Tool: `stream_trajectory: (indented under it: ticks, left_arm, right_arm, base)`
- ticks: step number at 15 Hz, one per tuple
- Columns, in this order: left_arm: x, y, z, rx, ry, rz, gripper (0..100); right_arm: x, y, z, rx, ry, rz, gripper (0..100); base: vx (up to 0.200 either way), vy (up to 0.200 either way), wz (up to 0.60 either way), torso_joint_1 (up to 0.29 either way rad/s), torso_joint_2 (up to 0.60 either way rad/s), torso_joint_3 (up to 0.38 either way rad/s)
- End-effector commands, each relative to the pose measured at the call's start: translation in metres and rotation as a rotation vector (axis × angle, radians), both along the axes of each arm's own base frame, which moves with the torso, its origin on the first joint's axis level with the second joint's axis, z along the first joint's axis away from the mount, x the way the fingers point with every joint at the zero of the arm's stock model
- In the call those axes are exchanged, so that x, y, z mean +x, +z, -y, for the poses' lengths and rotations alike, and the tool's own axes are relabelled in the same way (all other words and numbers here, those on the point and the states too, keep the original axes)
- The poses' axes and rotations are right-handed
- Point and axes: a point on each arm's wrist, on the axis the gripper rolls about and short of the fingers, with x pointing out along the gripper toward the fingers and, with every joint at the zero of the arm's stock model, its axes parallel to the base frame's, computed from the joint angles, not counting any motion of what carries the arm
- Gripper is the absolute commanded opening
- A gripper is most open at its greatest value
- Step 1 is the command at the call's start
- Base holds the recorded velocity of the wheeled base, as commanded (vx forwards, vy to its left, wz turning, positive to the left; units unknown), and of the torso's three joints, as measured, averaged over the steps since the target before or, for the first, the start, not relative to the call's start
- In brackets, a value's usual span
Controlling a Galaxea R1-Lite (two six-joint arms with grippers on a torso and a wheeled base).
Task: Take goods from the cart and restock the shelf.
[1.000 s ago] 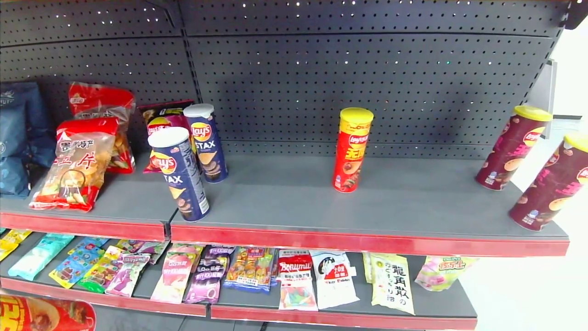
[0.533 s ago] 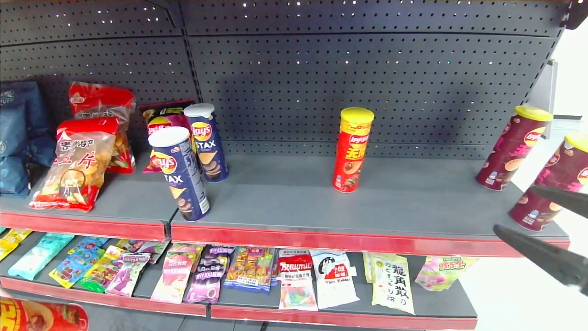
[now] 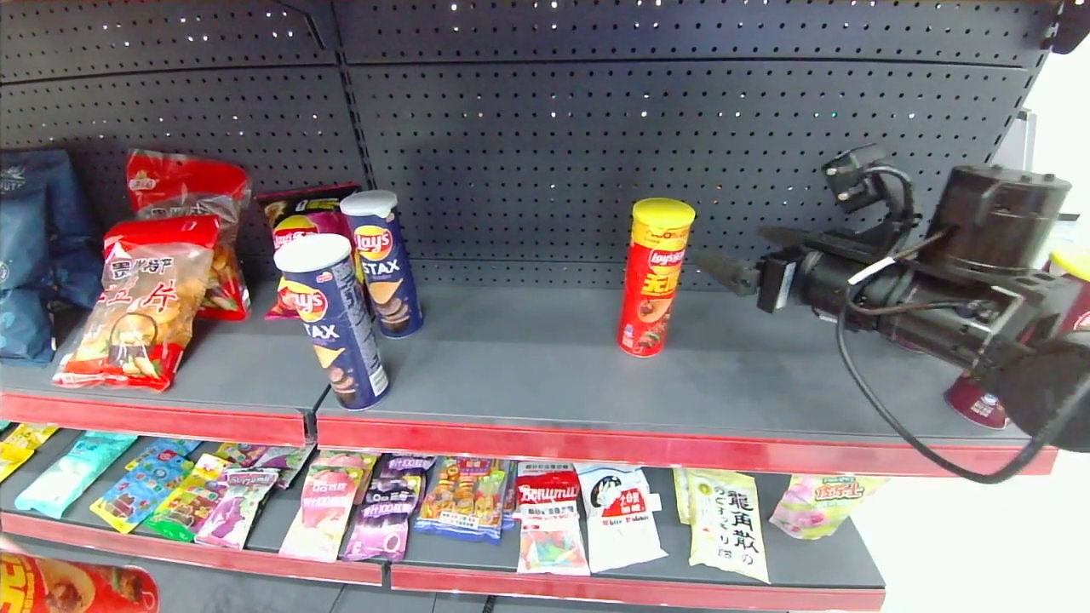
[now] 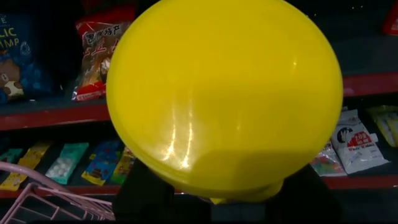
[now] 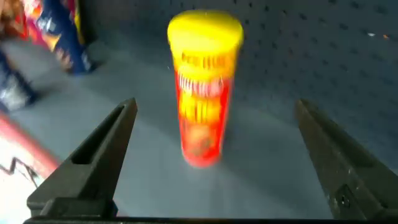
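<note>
1. Right gripper [image 3: 724,260]: fingers spread wide, held level at centre-right, pointing left.
2. Red can [image 3: 654,277]: upright on the shelf [image 3: 528,375] at mid-frame, just left of the fingertips and not touching. Its long axis is vertical, in line with the gap.
3. Left gripper [image 4: 227,205]: pinching a second can [image 3: 77,587] at the head view's lower-left corner; the nearer arm.
</note>
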Motion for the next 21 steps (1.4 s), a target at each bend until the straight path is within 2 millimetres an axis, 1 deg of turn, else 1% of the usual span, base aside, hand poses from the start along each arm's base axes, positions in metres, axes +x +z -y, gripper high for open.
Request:
stream_trajectory:
  ticks: [1,3,6,7,12,15,17,20,21]
  left_arm:
    - [0.001,0.001,0.000,-0.002,0.000,-0.007,0]
    - [0.002,0.001,0.000,-0.001,0.000,-0.015,0]
    - [0.003,0.000,0.000,-0.003,0.000,-0.016,0]
    - [0.003,0.000,0.000,-0.002,0.000,-0.018,0]
    - [0.002,0.000,0.000,-0.003,0.000,-0.015,0]
    - [0.002,0.000,0.000,-0.001,0.000,-0.016,0]
    - [0.002,0.000,0.000,-0.003,0.000,-0.018,0]
    - [0.002,0.000,0.000,-0.003,0.000,-0.018,0]
    - [0.002,0.000,0.000,-0.003,0.000,-0.016,0]
  right_arm:
    - [0.022,-0.026,-0.026,-0.018,0.050,-0.065,100]
    - [0.023,-0.034,-0.035,-0.023,0.074,-0.088,100]
    - [0.026,-0.036,-0.039,-0.024,0.077,-0.087,100]
    - [0.035,-0.038,-0.040,-0.024,0.068,-0.082,100]
    - [0.059,-0.043,-0.039,-0.021,0.034,-0.077,100]
    - [0.073,-0.040,-0.042,-0.013,-0.002,-0.047,100]
    - [0.081,-0.039,-0.046,-0.007,-0.006,-0.029,100]
    - [0.087,-0.037,-0.049,-0.001,-0.004,-0.014,100]
    - [0.093,-0.037,-0.052,0.003,-0.004,-0.003,100]
  base:
    - [0.000,0.000,0.00,0.000,0.00,0.000]
    - [0.000,0.000,0.00,0.000,0.00,0.000]
    - [0.000,0.000,0.00,0.000,0.00,0.000]
    - [0.000,0.000,0.00,0.000,0.00,0.000]
    - [0.000,0.000,0.00,0.000,0.00,0.000]
    - [0.000,0.000,0.00,0.000,0.00,0.000]
    - [0.000,0.000,0.00,0.000,0.00,0.000]
    - [0.000,0.000,0.00,0.000,0.00,0.000]
    - [0.000,0.000,0.00,0.000,0.00,0.000]
